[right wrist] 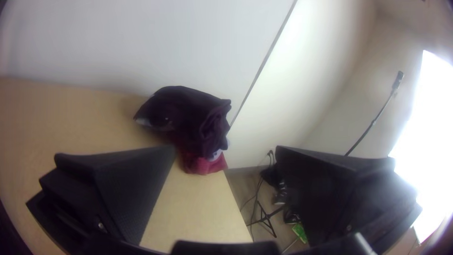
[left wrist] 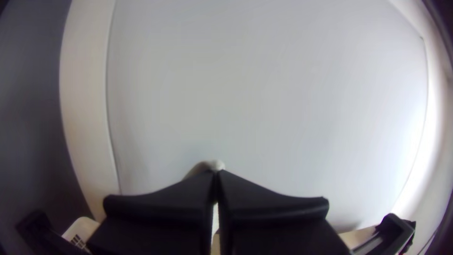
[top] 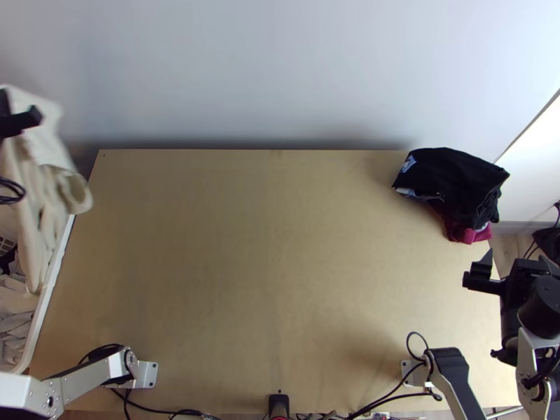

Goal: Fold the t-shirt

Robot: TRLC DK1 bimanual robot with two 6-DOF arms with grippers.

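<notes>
A pale wall [top: 273, 70] backs the worktop [top: 273, 280]; off its left edge, the left pincer [left wrist: 216, 172] clenches the bunched cream t-shirt [top: 35, 196], likely held high to clear that edge; the right pincer [right wrist: 225, 151] gapes empty near the worktop's right edge

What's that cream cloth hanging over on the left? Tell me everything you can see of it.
The cream cloth is plain, soft-looking fabric, hanging bunched in loose folds. The left arm's jaws are shut on it near its top, with a bit peeking past their tips. One part curls into a tube-like opening, perhaps a sleeve. It hangs by the far left corner of the table, near a white rim; whether it touches either, I can't tell.
</notes>
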